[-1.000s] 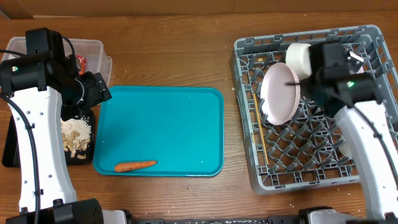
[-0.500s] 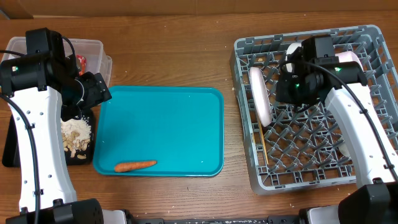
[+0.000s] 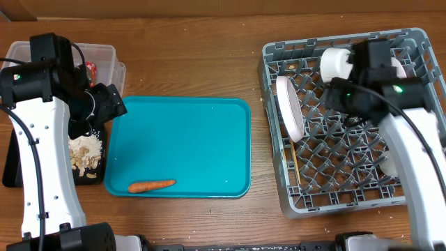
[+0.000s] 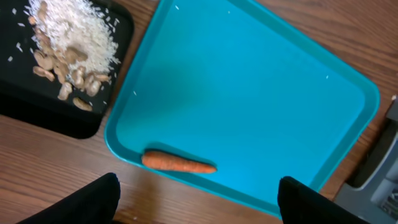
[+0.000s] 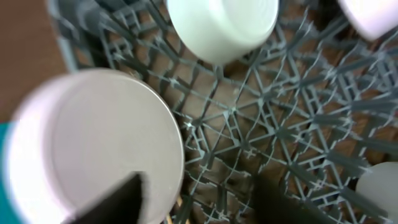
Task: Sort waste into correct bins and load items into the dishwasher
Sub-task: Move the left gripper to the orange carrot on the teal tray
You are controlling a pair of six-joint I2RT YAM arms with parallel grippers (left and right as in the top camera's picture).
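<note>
In overhead view: plate (image 3: 289, 115) stands on edge by left wall of dish rack (image 3: 348, 203), white bowl (image 3: 334, 64) at rack's far side. Carrot (image 3: 151, 185) lies on teal tray (image 3: 181, 132) near front edge. Food scraps (image 3: 85, 152) heaped in black tray (image 3: 14, 171); wrapper (image 3: 90, 68) in clear tub (image 3: 104, 52).

Left wrist: left gripper (image 4: 205, 199) spread wide, empty, high over teal tray's left edge.

Right wrist, blurred: right gripper (image 5: 199, 202) seems parted, gripping nothing; plate beside one finger, contact unclear.
</note>
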